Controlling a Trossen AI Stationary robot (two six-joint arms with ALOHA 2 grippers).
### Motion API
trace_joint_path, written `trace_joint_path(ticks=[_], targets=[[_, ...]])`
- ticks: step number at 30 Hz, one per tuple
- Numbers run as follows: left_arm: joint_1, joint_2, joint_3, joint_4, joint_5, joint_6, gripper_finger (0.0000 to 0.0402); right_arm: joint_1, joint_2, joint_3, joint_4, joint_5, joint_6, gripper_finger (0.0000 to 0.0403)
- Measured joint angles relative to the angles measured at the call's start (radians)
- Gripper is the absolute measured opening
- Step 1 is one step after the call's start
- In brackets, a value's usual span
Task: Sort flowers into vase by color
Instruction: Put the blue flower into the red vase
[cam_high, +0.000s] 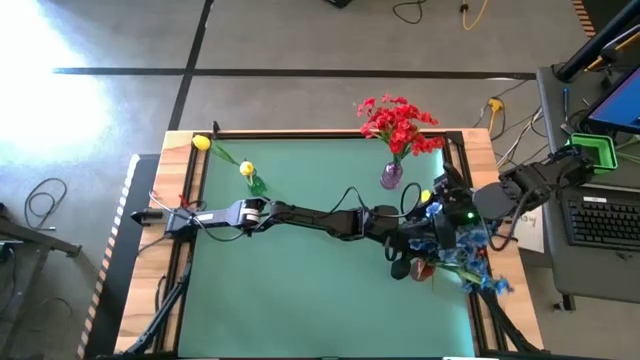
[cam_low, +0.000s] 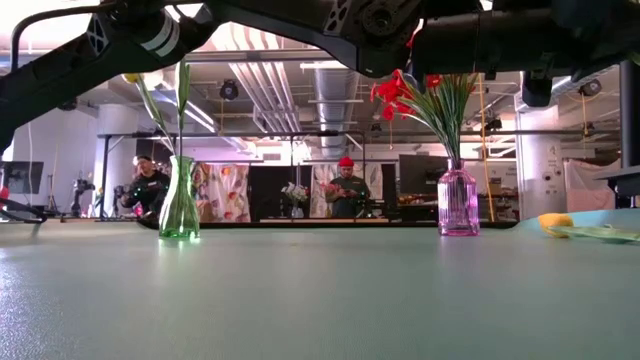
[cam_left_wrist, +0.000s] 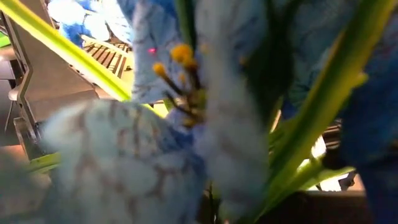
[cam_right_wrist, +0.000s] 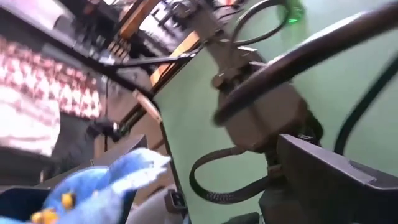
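Observation:
A bunch of blue flowers (cam_high: 482, 262) is up above the table's right edge, where both arms meet. My left gripper (cam_high: 405, 255) reaches across the table to it. Blue petals and green stems (cam_left_wrist: 155, 168) fill the left wrist view and hide its fingers. My right gripper (cam_high: 445, 215) is just beyond it, and a blue bloom (cam_right_wrist: 106, 186) shows in its wrist view. Red flowers stand in a purple vase (cam_high: 392, 176) (cam_low: 457, 200). Two yellow flowers stand in a green vase (cam_high: 256, 184) (cam_low: 179, 200). One yellow flower (cam_high: 425, 195) (cam_low: 556, 222) lies on the mat.
The left arm's links stretch across the middle of the green mat (cam_high: 300, 290). Beside the table's right edge are a keyboard (cam_high: 605, 220) and a green box (cam_high: 595, 155). People (cam_low: 345, 190) stand in the room beyond the far edge.

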Motion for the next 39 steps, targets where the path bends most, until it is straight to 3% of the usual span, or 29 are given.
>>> trace_joint_path(ticks=[6,12,20,31,39], targets=[[0.000,0.000,0.000,-0.003,0.000,0.000,0.0003,0.000,0.013,-0.001,-0.045,0.028,0.128,0.0352],[0.000,0.000,0.000,-0.008,0.000,0.000,0.0003,0.000,0.005,0.000,-0.097,-0.050,0.139,0.0352],[0.000,0.000,0.000,-0.020,-0.001,0.000,0.0003,0.000,0.012,0.049,-0.374,-0.073,0.321,0.0352],[-0.003,0.000,0.000,-0.043,0.000,0.000,0.0003,0.000,0.013,0.096,-0.560,-0.032,0.559,0.0352],[-0.005,0.000,0.000,-0.061,0.000,0.000,0.0003,0.000,0.018,0.095,-0.678,-0.023,0.676,0.0325]])
